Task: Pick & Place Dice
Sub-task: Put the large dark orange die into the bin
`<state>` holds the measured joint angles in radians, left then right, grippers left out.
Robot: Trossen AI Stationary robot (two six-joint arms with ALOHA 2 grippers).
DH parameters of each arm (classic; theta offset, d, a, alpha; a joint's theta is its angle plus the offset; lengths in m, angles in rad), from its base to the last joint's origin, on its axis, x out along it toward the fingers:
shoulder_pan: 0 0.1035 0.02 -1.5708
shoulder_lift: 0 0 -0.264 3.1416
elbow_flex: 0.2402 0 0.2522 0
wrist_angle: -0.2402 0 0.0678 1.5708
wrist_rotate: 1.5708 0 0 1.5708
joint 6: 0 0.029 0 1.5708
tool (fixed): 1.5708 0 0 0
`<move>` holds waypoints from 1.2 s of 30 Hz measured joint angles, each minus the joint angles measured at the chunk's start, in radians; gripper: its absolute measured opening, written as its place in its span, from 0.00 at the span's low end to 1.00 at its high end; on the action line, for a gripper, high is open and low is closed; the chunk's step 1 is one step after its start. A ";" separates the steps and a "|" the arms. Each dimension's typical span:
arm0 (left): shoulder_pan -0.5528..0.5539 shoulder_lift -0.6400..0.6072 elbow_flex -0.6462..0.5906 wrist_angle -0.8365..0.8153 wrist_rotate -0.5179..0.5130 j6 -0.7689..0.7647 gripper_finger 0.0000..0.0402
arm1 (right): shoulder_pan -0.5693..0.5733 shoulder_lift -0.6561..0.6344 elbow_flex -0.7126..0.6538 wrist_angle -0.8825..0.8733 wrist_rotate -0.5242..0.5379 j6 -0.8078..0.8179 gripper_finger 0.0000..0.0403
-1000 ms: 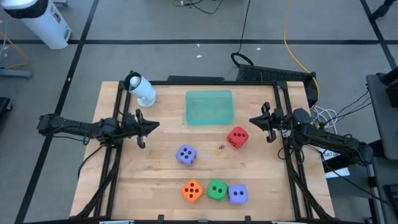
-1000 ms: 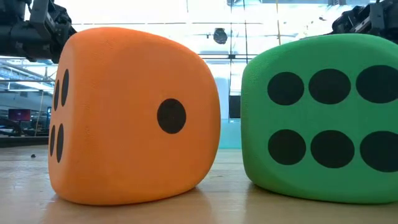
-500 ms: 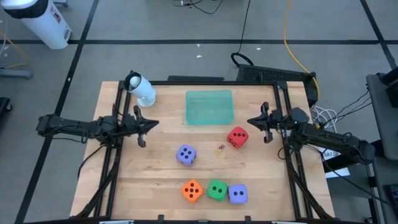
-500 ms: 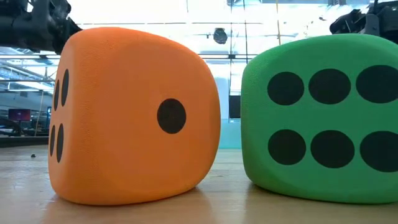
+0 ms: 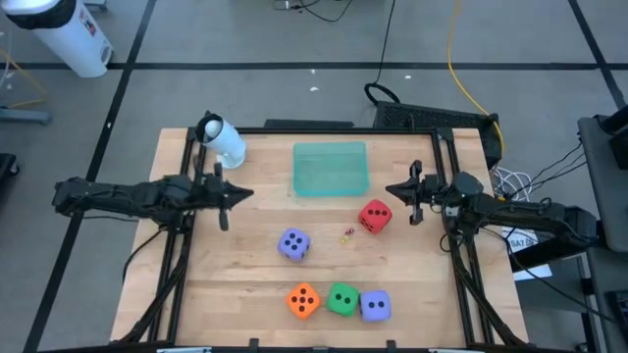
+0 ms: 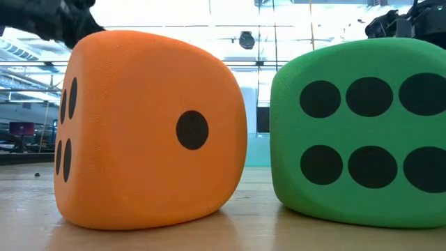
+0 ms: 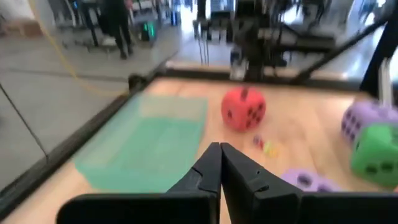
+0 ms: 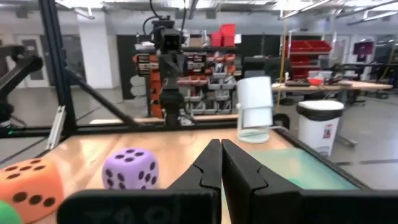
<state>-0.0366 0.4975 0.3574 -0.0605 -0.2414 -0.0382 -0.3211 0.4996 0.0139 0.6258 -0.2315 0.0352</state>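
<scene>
Five dice rest on the wooden table. The red die (image 5: 374,216) sits near the teal tray (image 5: 331,169), and a purple die (image 5: 293,244) lies mid-table. The orange die (image 5: 303,300), green die (image 5: 341,299) and a second purple die (image 5: 376,306) form a row by the near edge. My left gripper (image 5: 245,194) hovers shut over the table's left side, pointing right. My right gripper (image 5: 391,190) hovers shut just beyond the red die, pointing left. In the left wrist view the shut gripper (image 7: 219,149) points past the red die (image 7: 244,109).
A white cylinder (image 5: 223,140) stands at the far left corner. A small colourful bit (image 5: 347,234) lies between the red and purple dice. Black frame rails (image 5: 186,245) run along both side edges. Bare wood lies mid-table in front of the tray.
My left gripper has risen and tipped up toward level; in the low view it has climbed toward the upper left corner. My right arm has swung a little, so its gripper now points more squarely toward the table's left. No die has moved.
</scene>
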 joint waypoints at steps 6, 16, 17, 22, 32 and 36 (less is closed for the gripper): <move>0.026 0.065 -0.002 0.170 -0.031 0.066 0.01 | 0.065 0.036 0.000 0.011 0.131 -0.020 0.00; 0.123 0.128 -0.002 0.242 -0.022 0.112 0.01 | 0.124 0.094 0.073 0.034 0.214 -0.067 0.00; 0.125 0.127 -0.002 0.234 -0.022 0.112 0.02 | 0.137 0.106 0.088 0.018 0.243 -0.062 0.00; 0.128 0.127 -0.002 0.230 -0.021 0.073 0.07 | 0.228 0.196 0.241 -0.118 0.430 -0.072 0.01; 0.113 0.126 -0.002 0.184 -0.018 0.044 0.08 | 0.337 0.469 0.797 -0.946 0.731 0.164 0.11; 0.101 0.126 -0.002 0.184 -0.019 0.002 0.08 | 0.357 0.559 1.011 -1.283 0.751 0.355 0.21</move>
<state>0.0641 0.6239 0.3553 0.1238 -0.2599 -0.0365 0.0355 1.0587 1.0250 -0.6572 0.5194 0.3901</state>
